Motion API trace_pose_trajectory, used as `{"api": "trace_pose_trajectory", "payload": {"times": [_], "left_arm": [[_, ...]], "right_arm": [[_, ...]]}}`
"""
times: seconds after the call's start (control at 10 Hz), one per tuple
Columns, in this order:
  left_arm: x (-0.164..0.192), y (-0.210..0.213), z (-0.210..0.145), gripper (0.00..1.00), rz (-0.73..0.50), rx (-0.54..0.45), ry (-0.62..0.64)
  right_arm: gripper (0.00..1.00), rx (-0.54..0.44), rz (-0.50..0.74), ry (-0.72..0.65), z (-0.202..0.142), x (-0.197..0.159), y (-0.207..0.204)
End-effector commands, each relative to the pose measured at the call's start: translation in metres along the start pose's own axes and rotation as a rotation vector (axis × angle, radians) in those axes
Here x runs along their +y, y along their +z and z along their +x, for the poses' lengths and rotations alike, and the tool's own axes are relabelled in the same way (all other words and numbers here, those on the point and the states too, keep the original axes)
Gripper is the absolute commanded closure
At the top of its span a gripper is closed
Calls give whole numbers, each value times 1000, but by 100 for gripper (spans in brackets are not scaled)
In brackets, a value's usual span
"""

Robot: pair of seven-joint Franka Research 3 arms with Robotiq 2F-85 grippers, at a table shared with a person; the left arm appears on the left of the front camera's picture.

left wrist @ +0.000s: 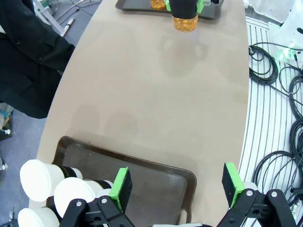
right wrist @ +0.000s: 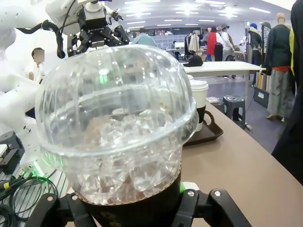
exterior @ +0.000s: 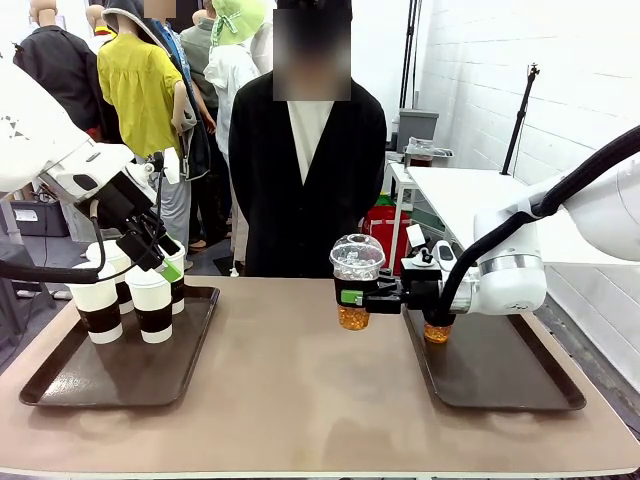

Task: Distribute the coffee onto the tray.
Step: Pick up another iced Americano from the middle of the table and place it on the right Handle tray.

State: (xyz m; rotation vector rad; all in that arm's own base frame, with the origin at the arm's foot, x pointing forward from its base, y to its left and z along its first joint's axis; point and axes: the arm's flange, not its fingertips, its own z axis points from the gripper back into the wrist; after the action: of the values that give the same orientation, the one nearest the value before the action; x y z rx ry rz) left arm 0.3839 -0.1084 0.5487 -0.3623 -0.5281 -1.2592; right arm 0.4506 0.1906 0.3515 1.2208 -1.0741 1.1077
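Several white paper cups with brown sleeves (exterior: 152, 303) stand on the far part of the left tray (exterior: 120, 380). My left gripper (exterior: 160, 258) hangs open just above them, holding nothing. In the left wrist view its green pads (left wrist: 120, 188) spread wide over that tray (left wrist: 156, 184), with the cup lids (left wrist: 73, 194) off to the side. My right gripper (exterior: 358, 298) is shut on a clear dome-lidded iced coffee (exterior: 356, 283), held above the table left of the right tray (exterior: 500, 375). The same cup (right wrist: 113, 123) looms in the right wrist view. A second iced cup (exterior: 437, 331) stands on the right tray, partly hidden by the gripper.
A person in a black jacket (exterior: 305, 190) stands at the far edge of the table, hands out of sight. Bare brown tabletop (exterior: 300, 400) lies between the two trays. Cables (left wrist: 279, 90) lie on the floor beside the table.
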Motion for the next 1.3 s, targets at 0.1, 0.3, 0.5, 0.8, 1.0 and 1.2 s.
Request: {"api": "trace_pose_trajectory", "payload": {"times": [0.1, 0.3, 0.5, 0.8, 1.0, 1.2], "left_arm": [[2, 0, -2, 0, -14, -25, -16], [2, 0, -2, 0, -14, -25, -16], [2, 0, -2, 0, -14, -25, -16], [2, 0, -2, 0, -14, -25, -16], [2, 0, -2, 0, -14, -25, -16], [2, 0, -2, 0, -14, -25, -16]], "right_arm": [[39, -4, 6, 13, 6, -3, -3], [39, -2, 4, -4, 2, -3, 11], [39, -13, -10, 21, 6, -8, 47], [39, -9, -11, 44, 14, -12, 91], [39, -7, -23, 38, 12, -13, 122], [39, -9, -35, 22, 7, -12, 148]]}}
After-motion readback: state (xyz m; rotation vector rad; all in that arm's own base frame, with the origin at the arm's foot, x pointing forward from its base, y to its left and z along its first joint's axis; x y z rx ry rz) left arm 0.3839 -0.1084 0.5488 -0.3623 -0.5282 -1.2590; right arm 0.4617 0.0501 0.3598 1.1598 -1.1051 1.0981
